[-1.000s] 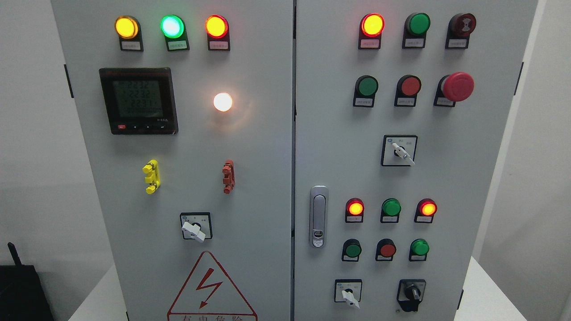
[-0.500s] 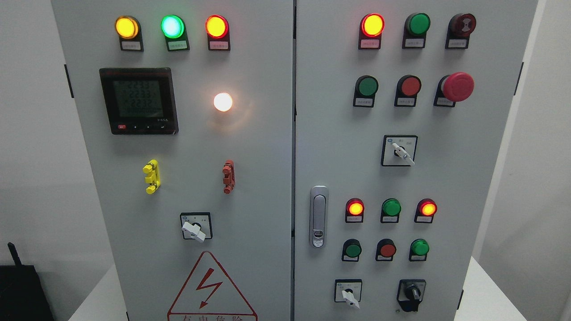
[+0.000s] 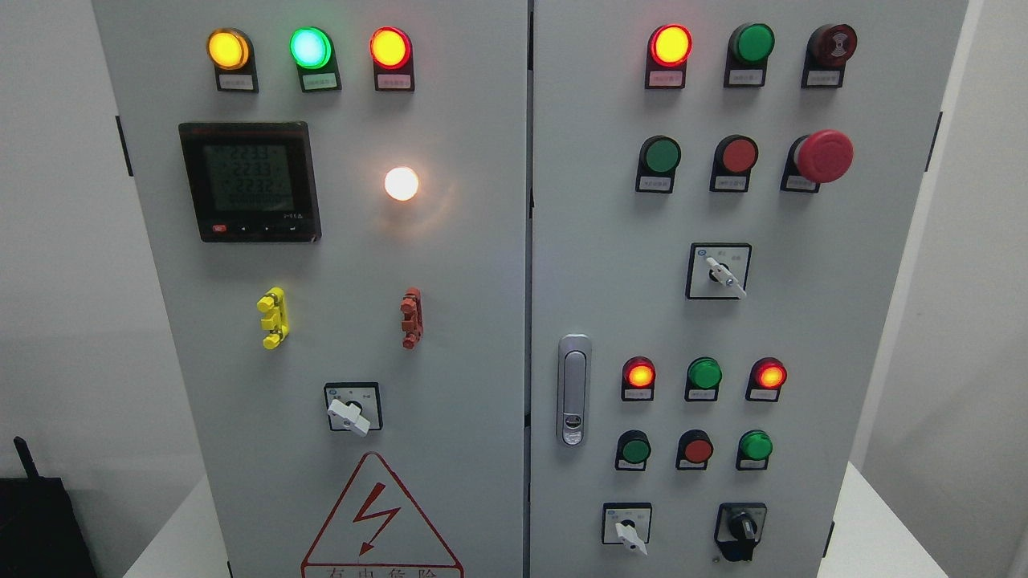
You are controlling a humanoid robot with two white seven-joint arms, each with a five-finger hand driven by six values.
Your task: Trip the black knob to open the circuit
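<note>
The black knob point(image 3: 742, 527) sits at the lower right of the grey cabinet's right door point(image 3: 610, 265), on a black base, its handle standing roughly upright. Left of it is a white-handled selector switch point(image 3: 629, 533) pointing down-right. Neither of my hands nor arms shows anywhere in the head view.
The right door carries lit red lamps point(image 3: 671, 45), green and red buttons, a red mushroom stop button point(image 3: 824, 156), another white selector point(image 3: 720, 273) and a silver door latch point(image 3: 573, 390). The left door has a meter point(image 3: 250, 181), lamps, a white selector point(image 3: 351, 413) and a warning triangle point(image 3: 379, 520).
Only the digits on the meter display flicker. Nothing else has moved.
</note>
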